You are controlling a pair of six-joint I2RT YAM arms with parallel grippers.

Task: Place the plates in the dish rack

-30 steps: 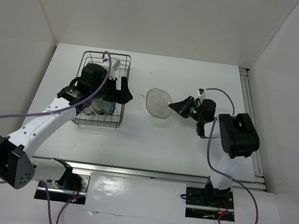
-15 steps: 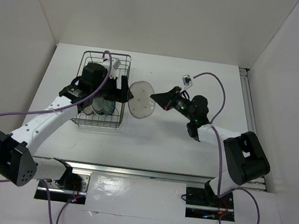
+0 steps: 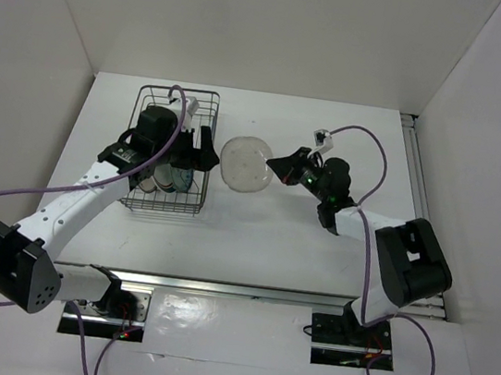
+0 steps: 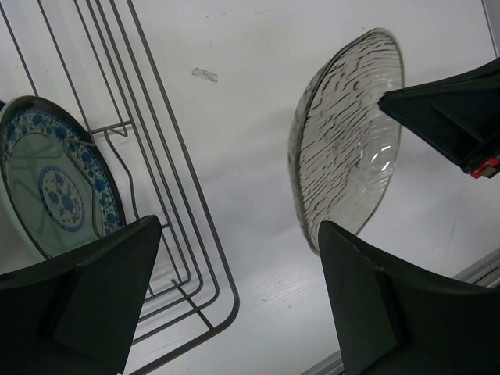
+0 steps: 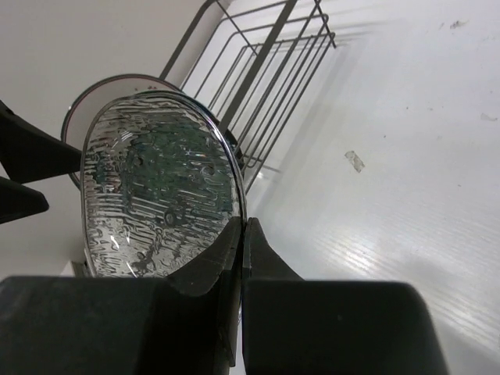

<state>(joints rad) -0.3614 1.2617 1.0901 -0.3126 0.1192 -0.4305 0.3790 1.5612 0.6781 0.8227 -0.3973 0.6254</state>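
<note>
My right gripper [image 3: 275, 165] is shut on the rim of the small translucent grey plate [image 3: 247, 162] and holds it nearly flat in the air, just right of the dish rack [image 3: 182, 92]. The wrist view shows the jaws [image 5: 244, 234] pinching the plate [image 5: 156, 187]. My left gripper [image 3: 205, 149] is open and empty over the rack's right side, with the grey plate [image 4: 348, 133] ahead of it. The teal patterned plate [image 4: 55, 183] stands in the rack [image 4: 233, 301]. A white plate with a dark rim ring [image 5: 117, 80] shows behind the grey plate. The orange-centred plate cannot be made out.
The rack [image 5: 262, 62] stands at the table's back left. A metal rail [image 3: 421, 202] runs along the right edge of the table. White walls enclose the table on three sides. A small scrap of tape [image 4: 205, 75] lies on the table.
My right gripper has carried the grey plate left from mid-table toward the rack and lifted it higher. My left arm has barely moved.
</note>
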